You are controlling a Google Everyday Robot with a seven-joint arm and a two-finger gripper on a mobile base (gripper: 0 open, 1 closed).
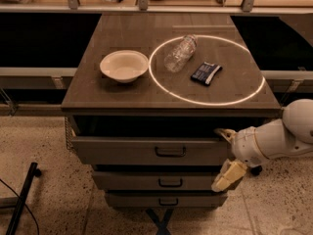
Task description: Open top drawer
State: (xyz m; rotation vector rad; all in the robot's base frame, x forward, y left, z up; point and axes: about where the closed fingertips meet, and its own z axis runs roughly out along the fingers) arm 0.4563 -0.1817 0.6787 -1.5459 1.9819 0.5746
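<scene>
The top drawer [122, 151] is the widest grey-beige front under the cabinet top, with a dark bail handle [170, 152] at its centre. A dark gap shows between the drawer's upper edge and the cabinet top. My gripper [223, 154] hangs at the right end of this drawer front, well to the right of the handle. It is open: one cream finger [224, 132] points at the drawer's upper right corner and the other [227, 176] hangs lower, beside the middle drawer. The right end of the top drawer's front is between them. The white arm [279, 141] comes in from the right.
Two shallower drawers [159, 182] sit below. On the cabinet top [88, 82] are a white bowl [123, 66], a lying plastic bottle [180, 53] and a dark snack packet [206, 73] inside a bright ring. A dark pole [22, 199] leans at the floor's left.
</scene>
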